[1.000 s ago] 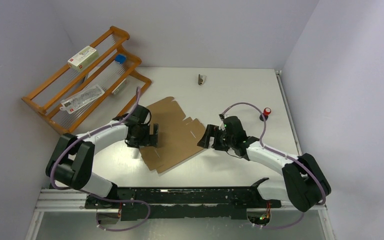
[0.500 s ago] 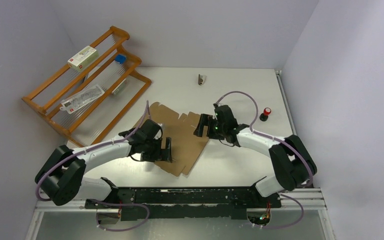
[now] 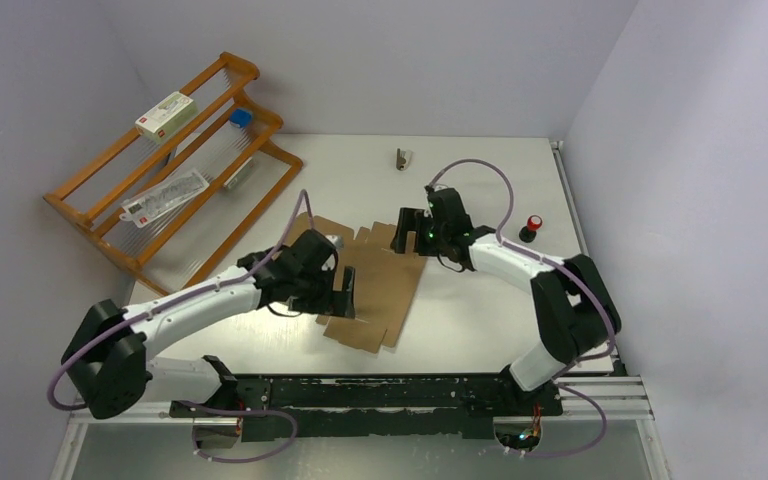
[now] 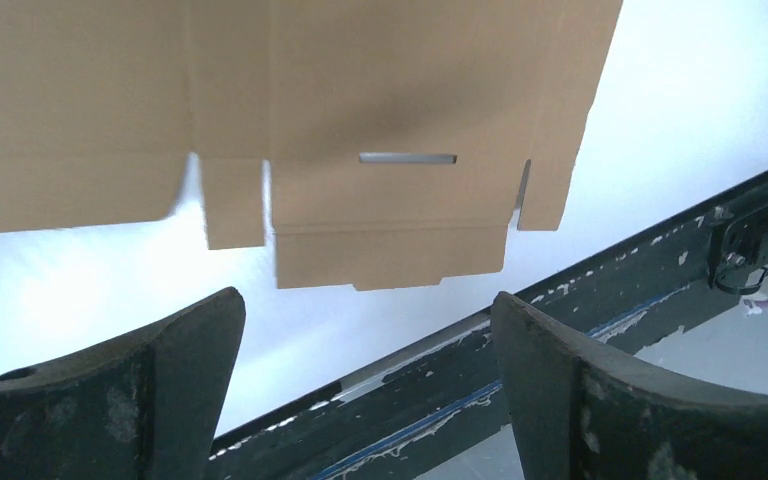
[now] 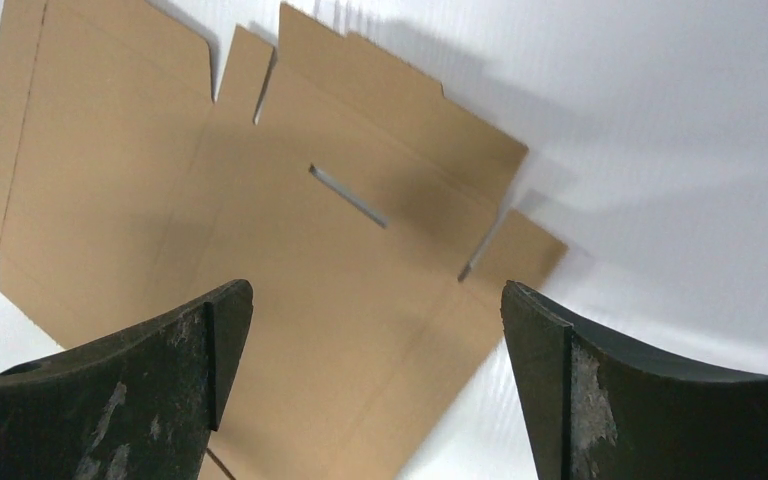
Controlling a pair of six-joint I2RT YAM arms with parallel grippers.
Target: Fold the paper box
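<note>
Still at the start: the paper box (image 3: 380,290) lies flat and unfolded in the middle of the table (image 3: 480,180).
The left gripper (image 3: 345,293) and right gripper (image 3: 407,232) hover at opposite edges, fingers spread wide and empty. Next, I'd guess, one pins the sheet while the other lifts a flap.

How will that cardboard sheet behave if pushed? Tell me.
It probably slides easily: the cardboard sheet lies flat on the smooth white table. It is likely light and bendy, since it looks thin, with creases and a slit. It is probably hard to pinch while flat.
</note>
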